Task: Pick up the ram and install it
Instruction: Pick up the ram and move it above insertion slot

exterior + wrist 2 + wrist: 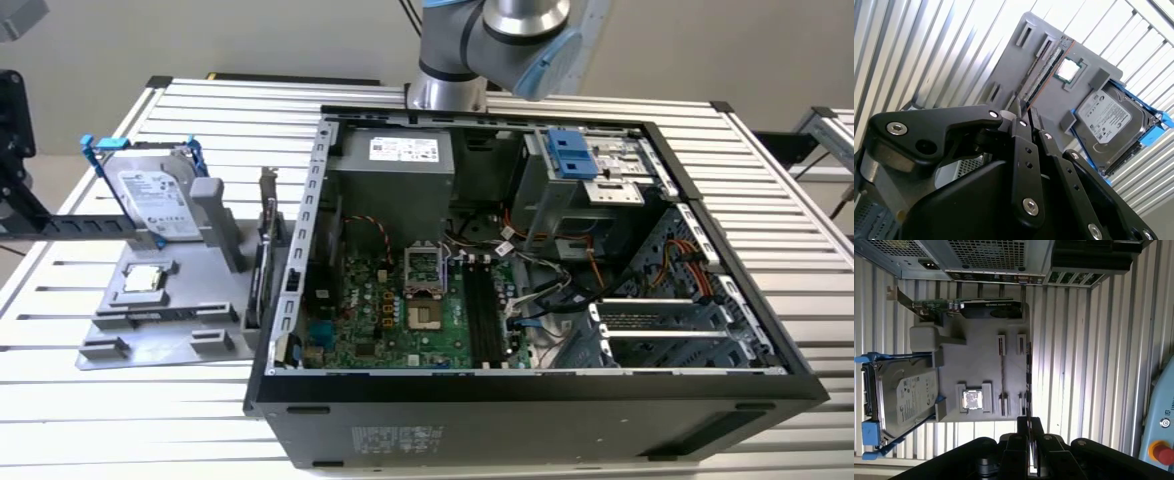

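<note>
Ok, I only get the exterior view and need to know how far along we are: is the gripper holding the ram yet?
Observer: Yes. In both wrist views the gripper looks shut and holds the ram.
Operator: And where is the ram?
Observer: In the second wrist view the ram is in the gripper's fingers, above the grey tray.
Operator: Is the gripper touching the tray?
Observer: No. In the first wrist view the gripper is clearly apart from the tray, and the ram is held up in its fingers.
</note>
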